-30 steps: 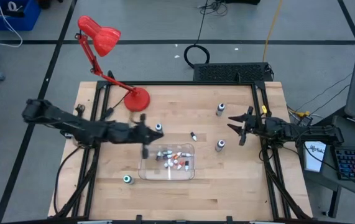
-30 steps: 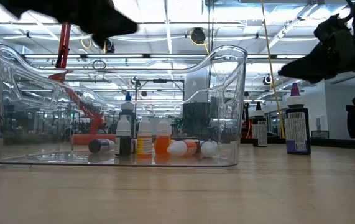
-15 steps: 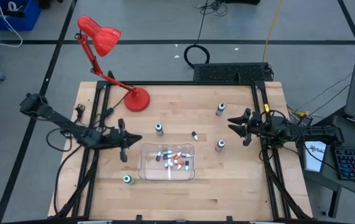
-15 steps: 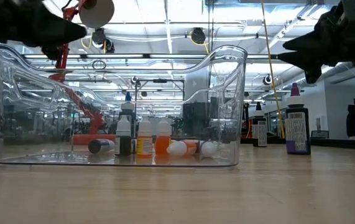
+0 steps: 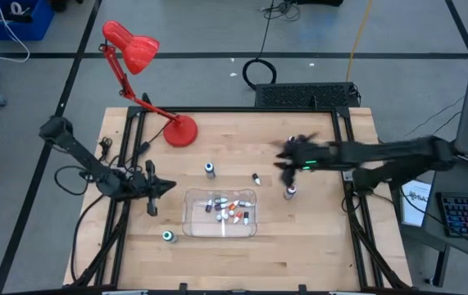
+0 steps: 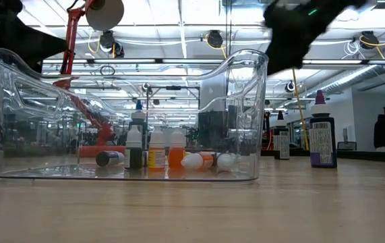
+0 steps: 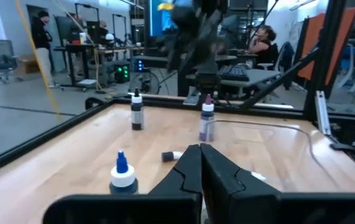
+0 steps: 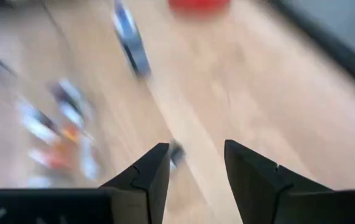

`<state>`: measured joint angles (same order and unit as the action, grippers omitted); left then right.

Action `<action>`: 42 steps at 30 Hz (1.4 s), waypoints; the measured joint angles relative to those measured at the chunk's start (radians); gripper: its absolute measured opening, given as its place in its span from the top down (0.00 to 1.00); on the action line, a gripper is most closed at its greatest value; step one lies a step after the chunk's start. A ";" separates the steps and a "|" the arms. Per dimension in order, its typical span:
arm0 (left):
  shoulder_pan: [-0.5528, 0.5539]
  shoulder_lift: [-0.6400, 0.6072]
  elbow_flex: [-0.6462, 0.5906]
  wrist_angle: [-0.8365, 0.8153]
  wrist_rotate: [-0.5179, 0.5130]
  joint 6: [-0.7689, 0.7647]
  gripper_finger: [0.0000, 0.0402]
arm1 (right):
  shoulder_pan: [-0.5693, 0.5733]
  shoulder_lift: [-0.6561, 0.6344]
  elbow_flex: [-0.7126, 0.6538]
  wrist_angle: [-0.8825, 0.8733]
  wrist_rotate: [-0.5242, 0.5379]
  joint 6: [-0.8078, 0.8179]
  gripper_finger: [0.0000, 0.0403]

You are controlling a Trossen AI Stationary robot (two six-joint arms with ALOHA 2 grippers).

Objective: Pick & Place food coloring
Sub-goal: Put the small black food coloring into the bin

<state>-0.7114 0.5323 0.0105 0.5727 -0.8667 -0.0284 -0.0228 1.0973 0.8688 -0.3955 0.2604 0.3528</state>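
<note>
The right gripper (image 5: 287,157) hung above the wooden table (image 5: 315,238), fingers apart and holding nothing, between 2 upright food coloring bottles (image 5: 290,144) at the table's right side, while the left gripper (image 5: 153,190), fingers pressed together and empty, sat at the left edge beside the clear tray (image 5: 194,228). Most of the small bottles lay or stood inside that tray, with 1 blue-capped bottle (image 5: 210,170) upright just behind it, 1 small bottle (image 5: 255,178) on its side nearby and 1 teal-topped bottle (image 5: 168,237) near the tray's front left corner. A red desk lamp (image 5: 135,49) stood at the back left of the table.
</note>
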 joint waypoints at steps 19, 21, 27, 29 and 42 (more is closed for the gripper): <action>-0.009 0.005 0.001 -0.024 0.011 -0.045 0.91 | -0.004 0.647 0.190 0.046 -0.079 0.002 0.62; -0.009 0.005 0.001 -0.024 0.011 -0.066 0.91 | -0.004 0.663 0.190 0.045 -0.079 0.002 0.59; -0.009 0.005 0.001 -0.023 0.012 -0.089 0.91 | -0.013 0.681 0.189 0.047 -0.079 0.009 0.49; -0.009 0.005 0.001 -0.024 0.012 -0.087 0.91 | -0.013 0.681 0.189 0.052 -0.078 0.014 0.47; -0.009 0.005 0.002 -0.022 0.012 -0.087 0.91 | -0.013 0.720 0.172 0.097 -0.077 0.027 0.48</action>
<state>-0.7204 0.5373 0.0123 0.5510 -0.8547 -0.1158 -0.0357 1.8168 1.0405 -0.2988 0.1837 0.3801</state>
